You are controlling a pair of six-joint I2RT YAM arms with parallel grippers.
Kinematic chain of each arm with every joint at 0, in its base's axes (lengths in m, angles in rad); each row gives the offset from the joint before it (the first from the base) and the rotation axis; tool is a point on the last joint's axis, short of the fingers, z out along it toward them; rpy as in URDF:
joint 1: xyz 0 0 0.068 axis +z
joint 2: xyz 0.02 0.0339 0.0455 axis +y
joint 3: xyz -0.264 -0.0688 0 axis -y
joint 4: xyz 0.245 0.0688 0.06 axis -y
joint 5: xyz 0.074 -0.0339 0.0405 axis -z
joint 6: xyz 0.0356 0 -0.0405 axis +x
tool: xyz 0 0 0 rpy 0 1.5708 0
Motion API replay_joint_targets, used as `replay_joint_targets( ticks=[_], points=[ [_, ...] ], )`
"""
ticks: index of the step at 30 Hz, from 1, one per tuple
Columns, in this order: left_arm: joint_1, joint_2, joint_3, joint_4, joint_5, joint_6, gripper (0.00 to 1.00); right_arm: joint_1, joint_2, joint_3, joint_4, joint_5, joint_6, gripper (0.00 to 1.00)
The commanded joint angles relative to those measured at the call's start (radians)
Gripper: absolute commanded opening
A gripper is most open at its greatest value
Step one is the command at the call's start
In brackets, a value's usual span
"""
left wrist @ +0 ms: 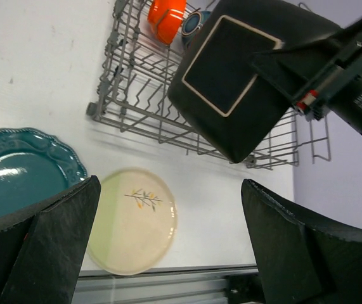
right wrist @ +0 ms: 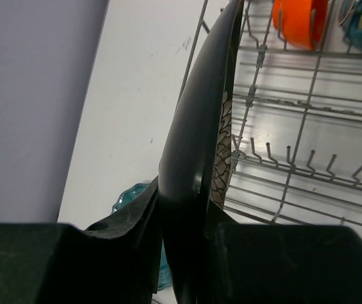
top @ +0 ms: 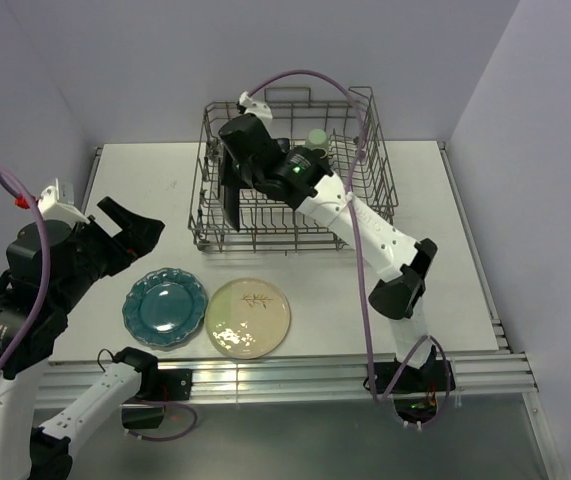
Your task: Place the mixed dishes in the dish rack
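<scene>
My right gripper (top: 233,168) (right wrist: 190,237) is shut on the black square floral plate (top: 231,203) (left wrist: 231,69) (right wrist: 200,126) and holds it on edge over the left end of the dish rack (top: 380,165) (left wrist: 136,95) (right wrist: 295,158). The red-orange bowl (left wrist: 166,16) (right wrist: 300,22), the dark bowl (left wrist: 193,22) and the pale green cup (top: 317,138) sit in the rack. The teal scalloped plate (top: 165,307) (left wrist: 22,174) and the cream round plate (top: 248,317) (left wrist: 133,218) lie flat on the table. My left gripper (top: 135,225) (left wrist: 168,240) is open and empty above them.
The rack stands at the far edge of the white table (top: 445,280), next to the back wall. Side walls close in on the left and right. The right arm (top: 365,225) reaches across the rack's right front. Metal rails (top: 315,372) run along the near edge.
</scene>
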Motion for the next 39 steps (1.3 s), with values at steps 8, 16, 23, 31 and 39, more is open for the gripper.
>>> replay_joint_targets(
  ticks=[8, 16, 23, 31, 39],
  points=[
    [0.001, -0.006, -0.037, 0.038, -0.05, 0.183, 0.99, -0.013, 0.115, 0.13, 0.207, 0.008, 0.044, 0.0],
    [0.001, -0.01, -0.054, 0.024, -0.049, 0.236, 0.99, -0.05, 0.138, 0.132, 0.265, 0.009, 0.048, 0.0],
    [0.001, 0.005, -0.057, 0.015, -0.069, 0.251, 0.99, -0.06, 0.19, 0.117, 0.331, -0.027, 0.036, 0.0],
    [0.001, 0.013, -0.062, -0.001, -0.081, 0.259, 0.99, -0.031, 0.241, 0.101, 0.359, -0.001, -0.016, 0.0],
    [0.001, 0.02, -0.068, -0.001, -0.092, 0.262, 0.99, -0.016, 0.233, 0.043, 0.347, 0.057, -0.073, 0.0]
  ],
)
